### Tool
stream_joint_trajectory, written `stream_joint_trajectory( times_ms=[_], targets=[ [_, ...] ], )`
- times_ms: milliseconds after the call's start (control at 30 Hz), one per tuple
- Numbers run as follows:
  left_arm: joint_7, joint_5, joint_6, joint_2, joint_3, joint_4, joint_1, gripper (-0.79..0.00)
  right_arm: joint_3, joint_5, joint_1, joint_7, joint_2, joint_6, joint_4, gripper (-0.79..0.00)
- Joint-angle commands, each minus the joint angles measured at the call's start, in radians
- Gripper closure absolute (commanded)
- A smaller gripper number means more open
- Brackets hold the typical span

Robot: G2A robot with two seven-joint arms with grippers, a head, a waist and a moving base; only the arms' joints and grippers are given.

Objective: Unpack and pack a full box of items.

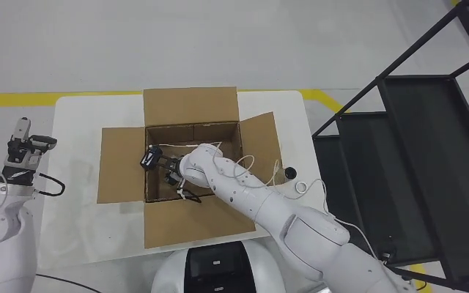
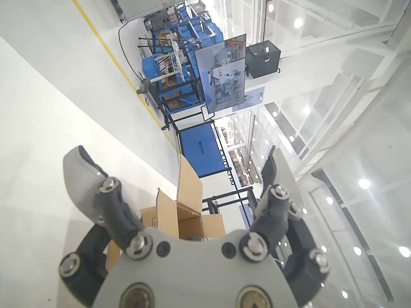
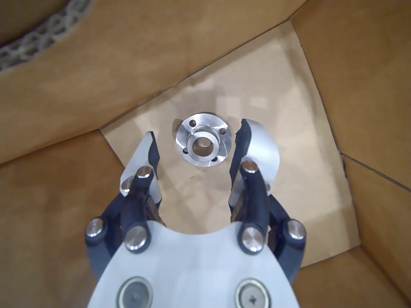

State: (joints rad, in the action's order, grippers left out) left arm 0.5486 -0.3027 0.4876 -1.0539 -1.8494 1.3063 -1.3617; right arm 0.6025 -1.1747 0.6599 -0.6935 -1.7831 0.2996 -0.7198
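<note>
Right gripper down inside cardboard box, fingers apart, nothing held. 1 steel flange hub lies flat on the box floor, showing between the 2 fingers; no contact evident. Left gripper spread wide, empty, by the table edge, well apart from the box.

Risks, as judged: flange is low and slick, so pads may close above its rim and skid off. Off-centre closing could shove it. Tips could dig into the cardboard floor.
</note>
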Motion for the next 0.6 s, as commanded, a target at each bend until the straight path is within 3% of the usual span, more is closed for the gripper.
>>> stream_joint_trajectory(
  times_ms=[0, 133, 467, 567],
  targets=[
    [0.000, 0.000, 0.000, 0.000, 0.000, 0.000, 0.000, -0.785, -0.004, 0.004, -0.007, 0.007, -0.008, -0.009, 0.024, -0.539],
    [0.000, 0.000, 0.000, 0.000, 0.000, 0.000, 0.000, -0.785, -0.009, 0.016, -0.019, 0.014, -0.024, -0.024, 0.070, -0.456],
    [0.000, 0.000, 0.000, 0.000, 0.000, 0.000, 0.000, -0.785, -0.017, 0.041, -0.034, 0.048, -0.057, -0.030, 0.142, -0.440],
    [0.000, 0.000, 0.000, 0.000, 0.000, 0.000, 0.000, -0.785, -0.018, 0.043, -0.040, 0.057, -0.064, -0.026, 0.162, -0.363]
  ],
)
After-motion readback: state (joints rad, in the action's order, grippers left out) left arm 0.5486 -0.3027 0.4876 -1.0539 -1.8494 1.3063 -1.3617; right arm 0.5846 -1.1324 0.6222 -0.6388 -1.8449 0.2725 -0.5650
